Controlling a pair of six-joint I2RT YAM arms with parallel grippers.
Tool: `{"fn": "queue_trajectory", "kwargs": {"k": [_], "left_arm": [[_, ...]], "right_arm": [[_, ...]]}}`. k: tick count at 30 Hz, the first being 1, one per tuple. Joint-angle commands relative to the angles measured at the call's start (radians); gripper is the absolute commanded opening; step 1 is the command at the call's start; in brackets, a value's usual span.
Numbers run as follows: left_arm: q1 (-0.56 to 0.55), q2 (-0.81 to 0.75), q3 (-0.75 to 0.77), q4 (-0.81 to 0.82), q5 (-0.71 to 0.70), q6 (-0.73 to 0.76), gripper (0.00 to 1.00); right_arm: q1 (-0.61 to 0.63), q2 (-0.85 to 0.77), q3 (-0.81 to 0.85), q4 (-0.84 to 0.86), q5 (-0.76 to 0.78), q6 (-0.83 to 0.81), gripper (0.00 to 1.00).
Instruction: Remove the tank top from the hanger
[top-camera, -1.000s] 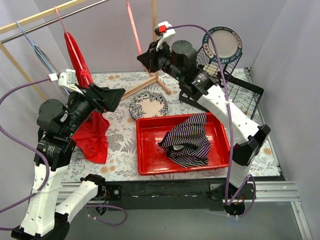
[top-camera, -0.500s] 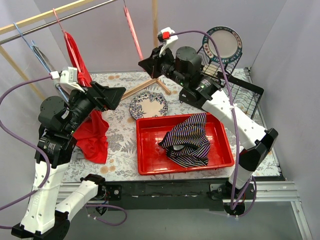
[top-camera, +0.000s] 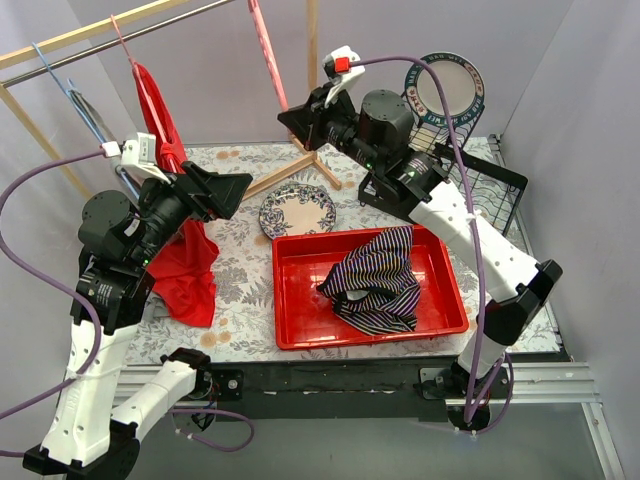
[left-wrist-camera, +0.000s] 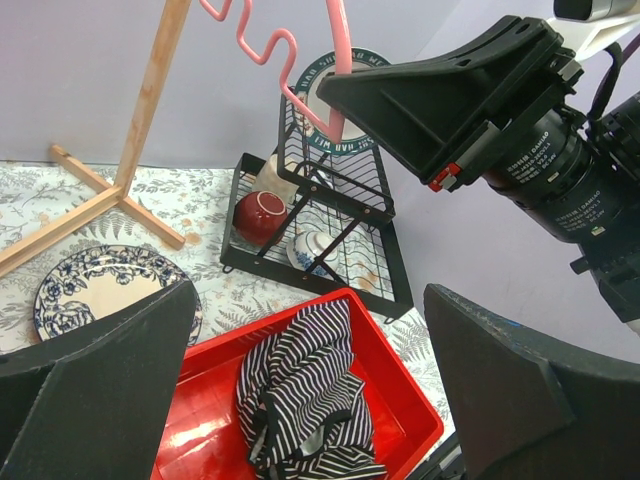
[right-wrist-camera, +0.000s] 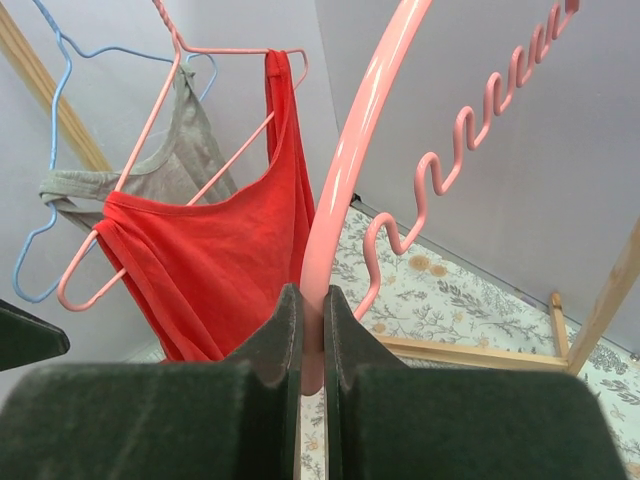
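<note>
A black-and-white striped tank top (top-camera: 375, 280) lies crumpled in the red tray (top-camera: 300, 330); it also shows in the left wrist view (left-wrist-camera: 305, 400). My right gripper (top-camera: 293, 115) is shut on a bare pink hanger (top-camera: 265, 45), held high over the back of the table; the right wrist view shows the jaws (right-wrist-camera: 312, 300) clamped on the hanger's rod (right-wrist-camera: 350, 170). My left gripper (top-camera: 235, 190) is open and empty, beside a red tank top (top-camera: 185, 265) that hangs on another pink hanger from the rail (top-camera: 100, 35).
A grey tank top (right-wrist-camera: 190, 150) and a blue hanger (right-wrist-camera: 45, 230) hang behind the red one. A patterned plate (top-camera: 297, 210) lies behind the tray. A black dish rack (top-camera: 470, 170) with crockery stands back right. A wooden stand foot (top-camera: 290, 170) crosses the back.
My right gripper has risen and moved a little to the right, carrying the bare pink hanger up with it. My left arm has hardly moved.
</note>
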Motion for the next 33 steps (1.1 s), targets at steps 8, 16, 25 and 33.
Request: {"fn": "queue_trajectory", "kwargs": {"k": [8, 16, 25, 33], "left_arm": [[0.002, -0.013, -0.001, 0.018, -0.008, 0.008, 0.98], [0.002, -0.005, 0.016, 0.015, -0.040, 0.028, 0.98], [0.002, 0.111, 0.105, 0.029, -0.247, 0.175, 0.98], [0.002, 0.258, 0.280, -0.020, -0.451, 0.259, 0.98]], "right_arm": [[-0.008, 0.119, 0.164, 0.055, -0.019, -0.021, 0.01], [-0.025, 0.118, 0.150, -0.014, -0.001, 0.013, 0.46], [-0.025, -0.334, -0.512, -0.060, 0.146, 0.008, 0.74], [-0.049, -0.532, -0.913, -0.094, 0.278, 0.109, 0.66]]}}
